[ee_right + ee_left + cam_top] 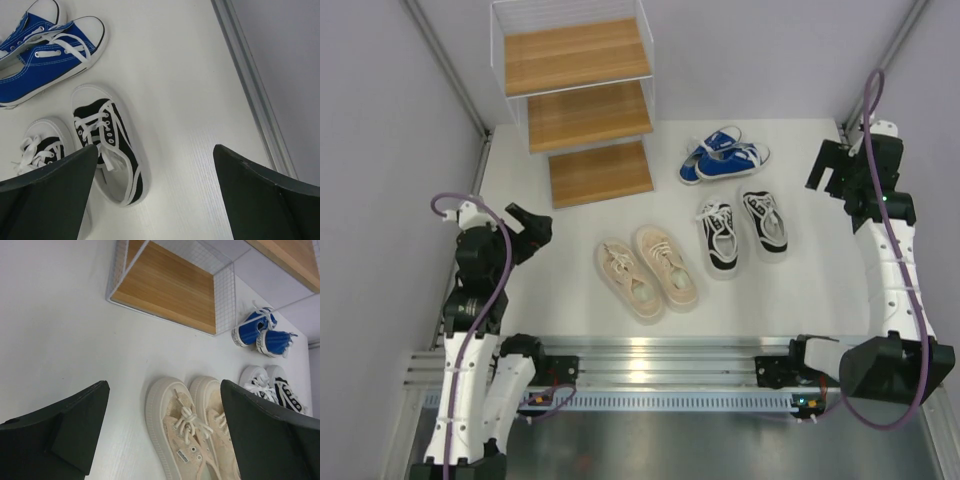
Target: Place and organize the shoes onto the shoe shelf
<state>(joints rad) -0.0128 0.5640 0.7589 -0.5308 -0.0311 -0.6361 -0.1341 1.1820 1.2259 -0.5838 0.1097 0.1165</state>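
Since the beige lace-up canvas sneakers (648, 270) lie on the white table (800, 290) just right of the left pincer (530, 230), toes pointing at the stepped wooden wire-framed shoe shelf (588, 115), that wide-open, empty pincer seems nearer than the equally open, empty right pincer (828, 172).

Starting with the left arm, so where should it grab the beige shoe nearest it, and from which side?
Probably pinch the heel collar of the nearer beige shoe: one finger inside the opening, one on its free left wall, coming down from above. Its partner lies against the other side, leaving no gap to straddle.
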